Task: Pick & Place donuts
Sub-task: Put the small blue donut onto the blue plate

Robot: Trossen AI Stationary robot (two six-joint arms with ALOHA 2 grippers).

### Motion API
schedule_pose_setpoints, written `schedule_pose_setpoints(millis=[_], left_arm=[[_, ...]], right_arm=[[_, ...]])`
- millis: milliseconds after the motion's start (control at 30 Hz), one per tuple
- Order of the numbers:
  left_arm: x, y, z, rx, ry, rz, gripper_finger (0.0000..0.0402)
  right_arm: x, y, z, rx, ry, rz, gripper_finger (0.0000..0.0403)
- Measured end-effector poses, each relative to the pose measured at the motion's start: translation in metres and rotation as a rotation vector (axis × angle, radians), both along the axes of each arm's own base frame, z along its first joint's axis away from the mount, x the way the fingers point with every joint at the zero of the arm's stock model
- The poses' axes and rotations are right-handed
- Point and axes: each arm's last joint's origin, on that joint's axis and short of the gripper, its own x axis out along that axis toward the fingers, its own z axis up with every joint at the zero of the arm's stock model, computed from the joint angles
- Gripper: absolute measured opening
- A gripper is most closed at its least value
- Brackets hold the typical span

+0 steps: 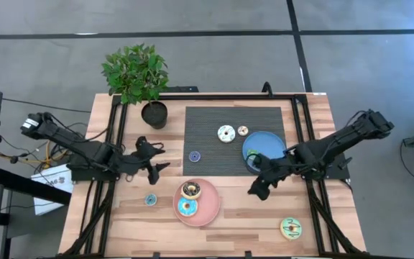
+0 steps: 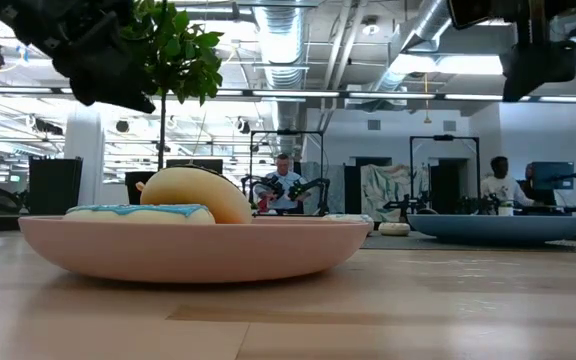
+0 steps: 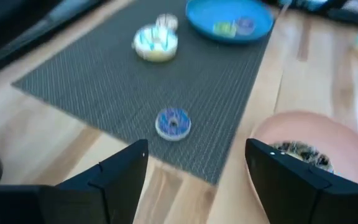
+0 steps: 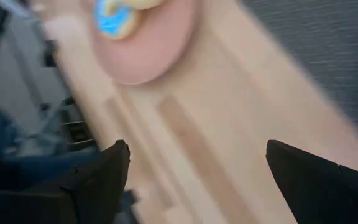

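Observation:
A pink plate (image 1: 208, 208) near the front holds a blue-frosted donut (image 1: 187, 208) and a dark-topped donut (image 1: 191, 190) that leans on it (image 2: 196, 192). A small blue donut (image 1: 150, 199) lies on the wood to the left of the plate. On the dark mat (image 1: 214, 162) lie a small purple-blue donut (image 3: 173, 122), a white donut (image 1: 226, 134) and a tiny cream one (image 1: 243, 131). A green-yellow donut (image 1: 290, 228) lies front right. My left gripper (image 1: 161, 158) is open, left of the mat. My right gripper (image 1: 259, 188) is open, right of the pink plate.
A blue plate (image 1: 264, 147) with two tiny donuts (image 3: 234, 27) sits at the mat's right edge, partly under my right arm. A potted plant (image 1: 141, 79) stands at the far left. Black frame rails run along both table sides. People stand in the room beyond.

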Motion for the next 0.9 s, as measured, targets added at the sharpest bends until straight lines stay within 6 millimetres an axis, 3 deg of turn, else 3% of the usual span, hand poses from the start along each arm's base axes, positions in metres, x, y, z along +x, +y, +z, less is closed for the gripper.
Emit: schedule_pose_setpoints(millis=[200,400,600,900], left_arm=[[0.021,-0.011,0.021,-0.084,0.210,-0.010,0.0263],[0.030,-0.020,0.036,-0.272,0.454,0.032,0.0263],[0.030,-0.028,0.017,-0.489,0.667,0.186,0.0263],[0.045,-0.041,-0.018,-0.573,0.834,0.324,0.0263]], right_arm=[[-0.017,-0.003,-0.004,-0.091,0.119,-0.002,0.0364],[-0.015,0.002,-0.017,-0.131,0.208,0.007,0.0364],[-0.010,0.014,-0.029,-0.143,0.251,0.029,0.0364],[-0.013,0.023,-0.031,-0.112,0.268,-0.013,0.0364]])
